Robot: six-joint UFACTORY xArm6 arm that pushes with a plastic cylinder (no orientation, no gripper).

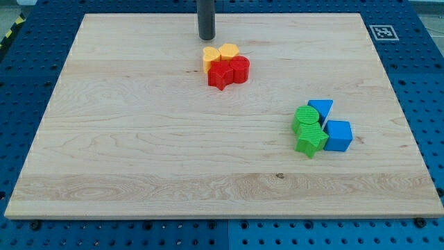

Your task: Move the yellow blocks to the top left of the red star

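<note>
At the tabletop's twelve o'clock edge: my tip [207,37] stands on the tabletop [139,139], just beyond the red-and-yellow cluster, apart from every block.
Tool state: a plain rod, nothing to spread or press together; it pinches nothing and touches no block.
Yellow blocks: two, a left yellow block [211,57] and a right yellow block [228,51], side by side and touching; exact shapes hard to make out.
Red star [220,75]: touching the yellow pair at its twelve o'clock side; a red block [239,69], roundish, sits at its three o'clock.
Progress, judged: the left yellow lies about eleven o'clock of the star; the right one nearer one o'clock, so it likely needs nudging toward nine o'clock.
Handling, judged: light, stiff, smooth pieces that slide and spin easily; push squarely on a flat side, low and centred.
Elsewhere: green blocks [308,128] and blue blocks [331,125] at four o'clock, well apart.
</note>
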